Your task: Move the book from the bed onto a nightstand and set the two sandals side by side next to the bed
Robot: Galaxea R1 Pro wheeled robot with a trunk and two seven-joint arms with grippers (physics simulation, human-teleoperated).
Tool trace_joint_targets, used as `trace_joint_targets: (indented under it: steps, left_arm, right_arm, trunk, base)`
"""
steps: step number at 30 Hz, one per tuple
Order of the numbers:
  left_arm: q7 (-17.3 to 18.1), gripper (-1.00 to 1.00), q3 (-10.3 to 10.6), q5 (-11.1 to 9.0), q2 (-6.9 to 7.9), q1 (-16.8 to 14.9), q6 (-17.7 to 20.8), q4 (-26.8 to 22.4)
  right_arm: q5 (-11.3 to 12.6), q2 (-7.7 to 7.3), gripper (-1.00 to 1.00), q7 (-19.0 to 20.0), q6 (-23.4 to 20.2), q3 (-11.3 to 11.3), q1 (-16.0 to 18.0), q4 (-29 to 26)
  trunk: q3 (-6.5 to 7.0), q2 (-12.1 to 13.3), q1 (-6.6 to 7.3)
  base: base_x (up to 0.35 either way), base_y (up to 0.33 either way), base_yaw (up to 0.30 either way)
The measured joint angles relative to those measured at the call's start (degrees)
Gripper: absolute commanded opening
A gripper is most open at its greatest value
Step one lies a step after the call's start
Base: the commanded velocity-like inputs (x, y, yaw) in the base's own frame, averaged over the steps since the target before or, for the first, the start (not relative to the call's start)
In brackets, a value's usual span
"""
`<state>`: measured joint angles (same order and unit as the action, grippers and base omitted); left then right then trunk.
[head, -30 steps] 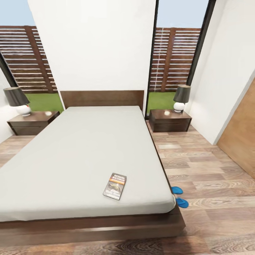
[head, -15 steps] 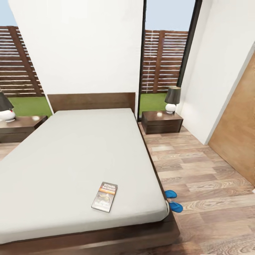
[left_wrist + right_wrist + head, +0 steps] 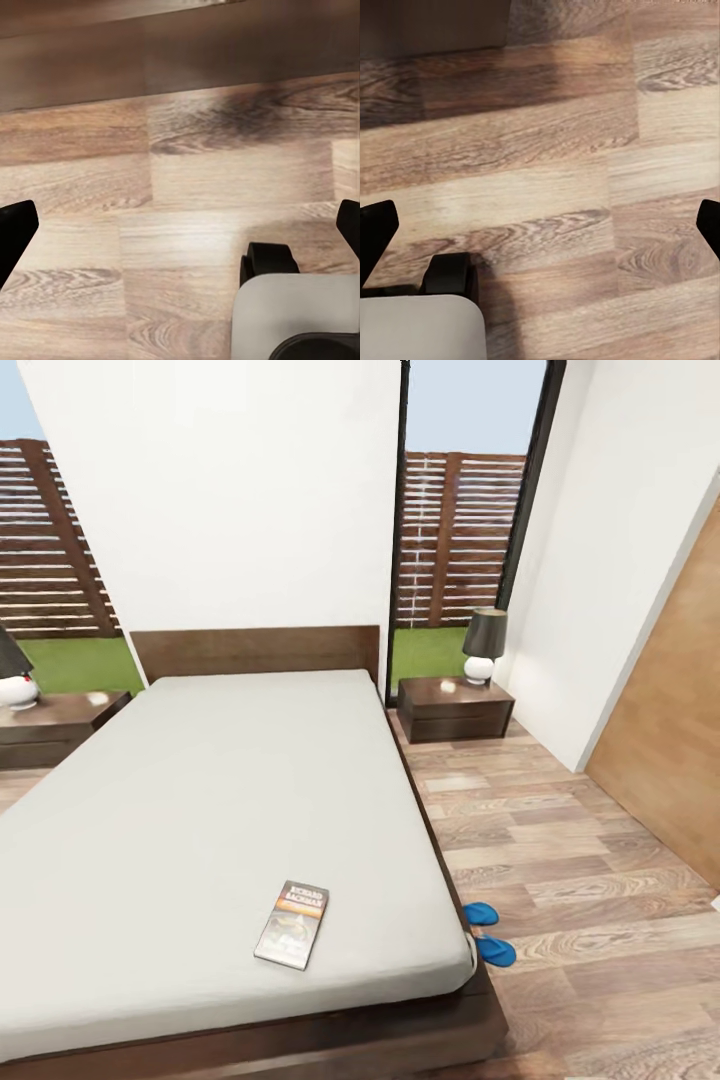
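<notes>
Both arms hang low by the base, each wrist camera staring straight down at plank floor (image 3: 150, 195): the left gripper (image 3: 180, 229) shows its black fingertips spread wide at the frame edges with nothing between them, and the right gripper (image 3: 540, 229) is spread just the same, released and empty. Up on the bed (image 3: 200, 800), near the foot and toward the robot's right-hand side of the mattress, lies the book (image 3: 292, 924), flat, cover up, its long axis running roughly up the bed with a slight lean to the right; dark cover, orange band, white lettering at the far end, a greyish picture nearer. My read is that the left arm has the shorter reach. Just past the mattress's near right corner, the sandals (image 3: 487, 933) sit on the floor, two bright blue toes poking out, close together. Farther back, the right nightstand (image 3: 455, 710) stands beside the headboard with a lamp (image 3: 484, 644) on top, well apart from the book
</notes>
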<state>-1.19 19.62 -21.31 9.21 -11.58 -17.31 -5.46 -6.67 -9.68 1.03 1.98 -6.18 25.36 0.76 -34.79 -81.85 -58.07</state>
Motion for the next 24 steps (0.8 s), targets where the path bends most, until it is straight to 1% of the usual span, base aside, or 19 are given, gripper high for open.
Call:
trace_joint_targets:
  steps: [8, 14, 24]
  left_arm:
    - [0.0, 1.00, 0.0, 0.0, -0.14, 0.0, 0.0, 0.0]
    - [0.0, 1.00, 0.0, 0.0, -0.82, 0.0, 0.1, 0.0]
    - [0.0, 1.00, -0.1, -0.1, -1.21, 0.3, 0.1, 0.0]
  right_arm:
    - [0.0, -0.04, 1.00, 0.0, 0.0, 0.0, 0.0, 0.0]
    - [0.0, -0.05, 1.00, 0.0, 0.0, 0.0, 0.0, 0.0]
    - [0.0, -0.05, 1.00, 0.0, 0.0, 0.0, 0.0, 0.0]
  trunk:
    - [0.21, 0.0, 0.00]
    - [0.26, 0.0, 0.00]
    - [0.28, 0.0, 0.00]
  base:
    - [0.059, 0.000, -0.001]
    - [0.021, 0.000, 0.000]
    - [0.005, 0.000, 0.000]
